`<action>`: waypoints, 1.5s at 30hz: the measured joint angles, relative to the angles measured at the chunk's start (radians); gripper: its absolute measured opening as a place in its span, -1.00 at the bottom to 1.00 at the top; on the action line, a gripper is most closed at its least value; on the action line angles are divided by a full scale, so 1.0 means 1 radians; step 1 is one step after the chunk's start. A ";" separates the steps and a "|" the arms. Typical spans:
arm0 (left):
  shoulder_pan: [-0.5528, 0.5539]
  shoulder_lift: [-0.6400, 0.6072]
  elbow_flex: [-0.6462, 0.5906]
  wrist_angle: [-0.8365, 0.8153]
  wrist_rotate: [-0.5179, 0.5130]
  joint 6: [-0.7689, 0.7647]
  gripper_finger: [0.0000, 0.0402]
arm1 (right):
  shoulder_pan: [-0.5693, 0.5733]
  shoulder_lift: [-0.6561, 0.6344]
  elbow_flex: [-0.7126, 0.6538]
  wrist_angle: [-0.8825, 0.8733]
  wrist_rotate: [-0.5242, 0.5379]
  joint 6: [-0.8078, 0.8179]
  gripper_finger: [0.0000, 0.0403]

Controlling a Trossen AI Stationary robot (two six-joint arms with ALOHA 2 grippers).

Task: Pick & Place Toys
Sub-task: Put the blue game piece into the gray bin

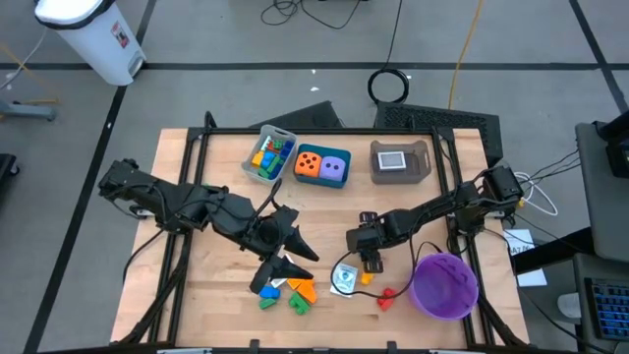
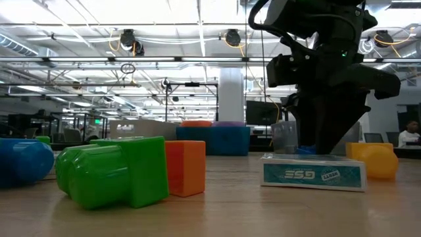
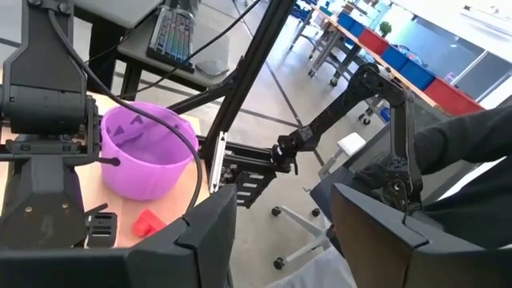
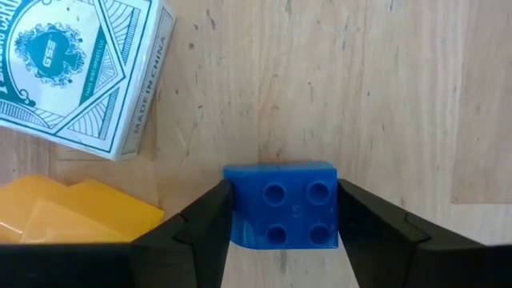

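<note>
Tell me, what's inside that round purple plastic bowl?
The round purple plastic bowl looks empty in the left wrist view, as far as its inside shows; its near wall covers part of the bottom.

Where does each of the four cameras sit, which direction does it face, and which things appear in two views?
High view: above the table, facing straight down; both arms show, the right tool beside the card box.
Low view: at table height, facing the room; green brick, one arm behind the card box.
Left wrist view: on the left arm, facing the purple bowl; its fingers show.
Right wrist view: facing down at the wood; fingers flank a blue brick.
Shared: card box; bowl.
</note>
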 joint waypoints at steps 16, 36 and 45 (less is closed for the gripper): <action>0.002 0.000 0.000 0.000 -0.011 0.007 0.04 | -0.033 -0.084 -0.004 -0.014 0.005 -0.003 -0.05; 0.002 0.000 0.000 -0.002 -0.025 0.008 0.04 | -0.167 -0.145 -0.003 -0.089 -0.051 0.529 -0.17; 0.000 0.000 0.000 -0.040 -0.025 0.008 0.04 | -0.167 -0.146 -0.006 -0.083 -0.048 0.646 0.24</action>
